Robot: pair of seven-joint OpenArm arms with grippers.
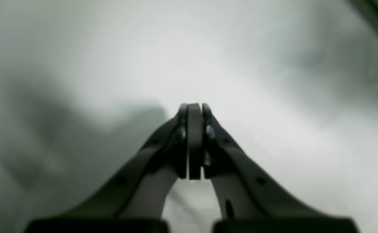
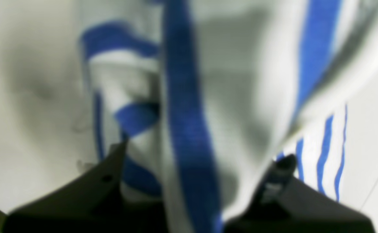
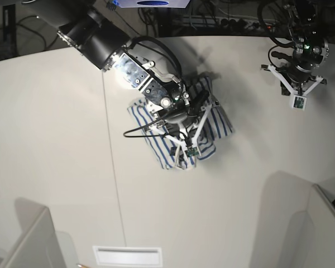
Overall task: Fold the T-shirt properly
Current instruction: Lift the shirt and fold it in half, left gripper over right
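Bunched white, blue-striped soft cloth T-shirt [image 3: 178, 120] lying crumpled on the pale table [image 3: 56, 139], near its middle. Right gripper [image 3: 188, 149] raised above the table, holding up a gathered fold of cloth. Left gripper [image 3: 297, 100] well apart from the T-shirt, over bare table, fingers pressed together, holding nothing.

A broad white table [image 3: 229, 190] carries everything, with a thin seam running down its surface left of centre. The T-shirt [image 3: 219, 124], white with blue stripes, lies bunched on it near the middle, towards the far edge.
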